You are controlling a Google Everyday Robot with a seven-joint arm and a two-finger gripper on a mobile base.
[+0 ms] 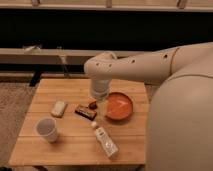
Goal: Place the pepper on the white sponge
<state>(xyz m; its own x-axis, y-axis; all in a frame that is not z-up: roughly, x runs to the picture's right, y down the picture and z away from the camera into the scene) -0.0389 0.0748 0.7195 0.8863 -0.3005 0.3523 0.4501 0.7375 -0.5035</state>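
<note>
The pepper is a small dark red lump lying on the wooden table, touching the right end of a dark brown bar. The white sponge lies flat to the left of the bar, apart from it. My gripper hangs down from the pale arm, which reaches in from the right. It is just above and slightly right of the pepper. The arm's wrist doesn't hide the gripper's tip.
An orange bowl sits right of the pepper, close to the gripper. A white cup stands at the front left. A clear white-capped bottle lies at the front middle. A dark bench and wall run behind the table.
</note>
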